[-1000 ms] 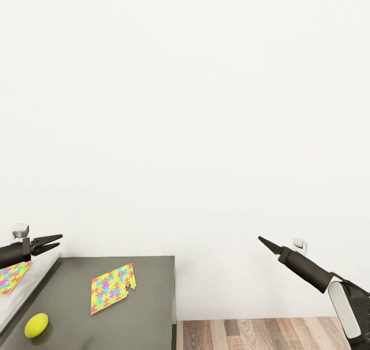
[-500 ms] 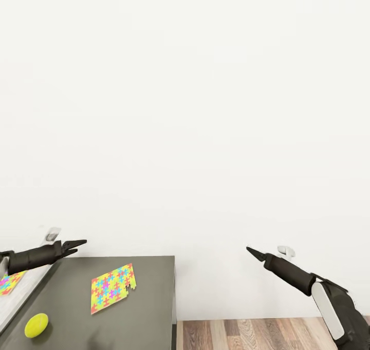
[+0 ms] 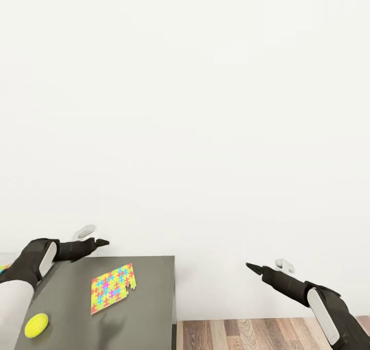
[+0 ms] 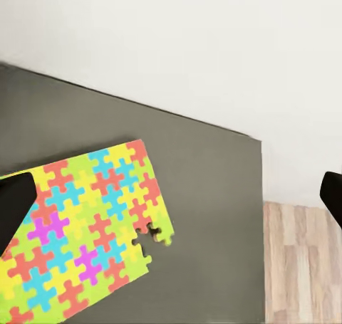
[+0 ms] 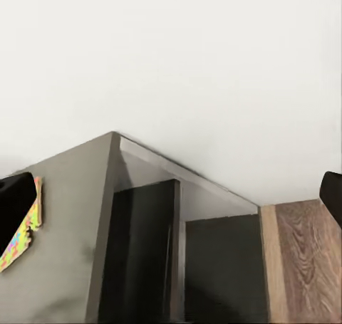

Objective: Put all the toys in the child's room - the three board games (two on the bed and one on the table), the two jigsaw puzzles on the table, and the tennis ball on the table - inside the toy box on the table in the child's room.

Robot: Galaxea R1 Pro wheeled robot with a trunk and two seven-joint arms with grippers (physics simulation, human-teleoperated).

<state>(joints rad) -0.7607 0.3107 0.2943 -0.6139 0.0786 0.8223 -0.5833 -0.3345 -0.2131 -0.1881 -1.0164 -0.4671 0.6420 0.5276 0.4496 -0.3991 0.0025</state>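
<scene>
Left gripper (image 3: 103, 242) hovers above the rear edge of the dark-grey table (image 3: 149, 309), fingers spread wide and empty; the jigsaw puzzle (image 3: 112, 287) lies flat just below and ahead of the fingertips, the tennis ball (image 3: 36, 325) well behind them. Right gripper (image 3: 250, 266), fingers likewise spread, hangs off the table's end above the wood floor (image 3: 246, 334).

Second jigsaw puzzle (image 3: 2, 268): sliver behind the left arm, cut by the frame edge.
Left gripper (image 4: 171, 196): fingertips cropped at both sides, jaws wide apart.
</scene>
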